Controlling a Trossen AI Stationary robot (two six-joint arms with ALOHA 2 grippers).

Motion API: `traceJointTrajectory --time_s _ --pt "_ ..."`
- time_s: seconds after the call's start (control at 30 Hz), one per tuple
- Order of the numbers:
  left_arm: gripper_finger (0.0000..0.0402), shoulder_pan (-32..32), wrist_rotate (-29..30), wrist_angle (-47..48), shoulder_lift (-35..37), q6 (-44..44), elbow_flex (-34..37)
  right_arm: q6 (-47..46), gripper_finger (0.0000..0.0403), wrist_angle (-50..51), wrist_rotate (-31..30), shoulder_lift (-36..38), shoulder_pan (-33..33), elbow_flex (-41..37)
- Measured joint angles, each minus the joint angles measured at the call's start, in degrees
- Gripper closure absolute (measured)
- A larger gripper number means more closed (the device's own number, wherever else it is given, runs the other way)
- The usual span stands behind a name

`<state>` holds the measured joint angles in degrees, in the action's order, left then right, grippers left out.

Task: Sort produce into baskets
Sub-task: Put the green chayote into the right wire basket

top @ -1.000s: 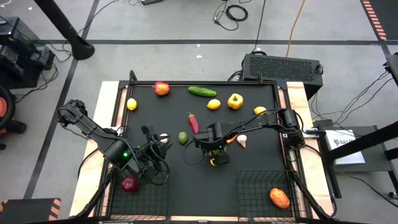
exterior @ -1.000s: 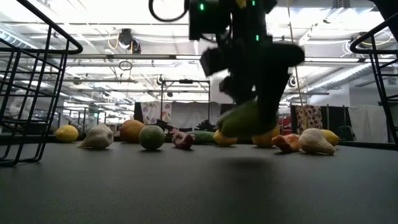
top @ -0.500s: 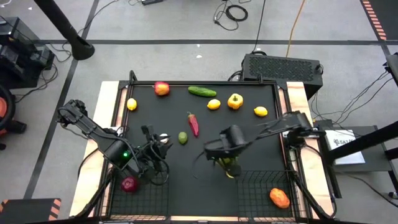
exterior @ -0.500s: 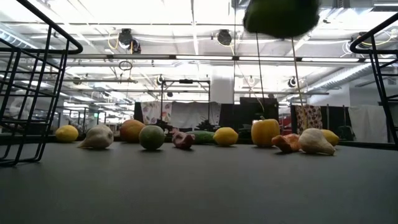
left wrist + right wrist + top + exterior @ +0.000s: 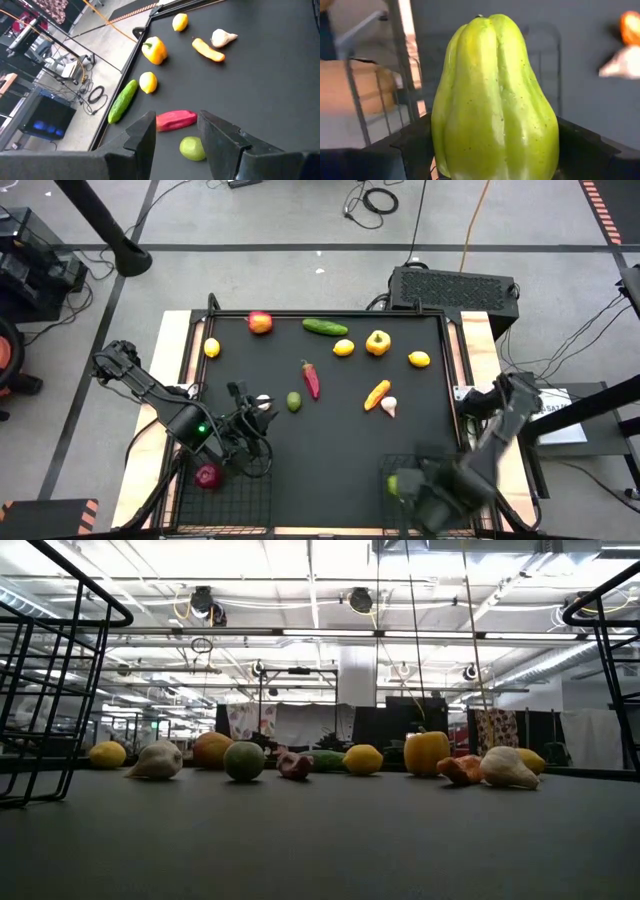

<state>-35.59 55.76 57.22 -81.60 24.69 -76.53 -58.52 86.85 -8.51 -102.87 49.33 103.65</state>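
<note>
The right gripper clamps a glossy ribbed green pepper above the right black wire-mesh basket; letting go too near its rim risks the pepper bouncing out. The left gripper waits, part-open and empty.

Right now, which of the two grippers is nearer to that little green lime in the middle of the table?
The left. The left gripper sits just beside the lime, on its left. The right gripper is farther off, over the right basket, holding a green pepper.
</note>
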Motion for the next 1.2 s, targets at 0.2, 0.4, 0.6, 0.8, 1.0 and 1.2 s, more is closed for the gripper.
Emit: traceJointTrajectory --time_s 0.2,0.4,0.6,0.8,1.0,1.2 --pt "0.0249 1.52 0.29 -2.77 0.0 -1.48 0.0 -14.13 0.0078 -1.08 -0.55 -0.15 6.35 -8.81" --pt "0.0249 3.77 0.16 -7.15 0.0 -4.87 0.0 -15.83 0.0076 -4.54 1.15 -0.16 7.02 -17.51" --pt "0.0249 5.76 -0.36 -8.34 -0.02 -6.08 0.0 -15.23 0.0057 -3.64 4.67 -0.17 7.05 -22.4" --pt "0.0249 7.66 -0.43 -8.31 -0.02 -6.12 0.0 -15.31 0.0047 -1.71 8.53 0.53 7.05 -22.49" --pt "0.0249 8.89 -2.62 -8.86 -0.16 -7.52 0.0 -17.74 0.0046 -0.81 14.39 2.39 7.45 -22.47" --pt "0.0249 10.07 -4.25 -10.47 -2.24 -10.21 0.04 -20.7 0.0046 2.05 14.57 4.3 7.68 -22.44"
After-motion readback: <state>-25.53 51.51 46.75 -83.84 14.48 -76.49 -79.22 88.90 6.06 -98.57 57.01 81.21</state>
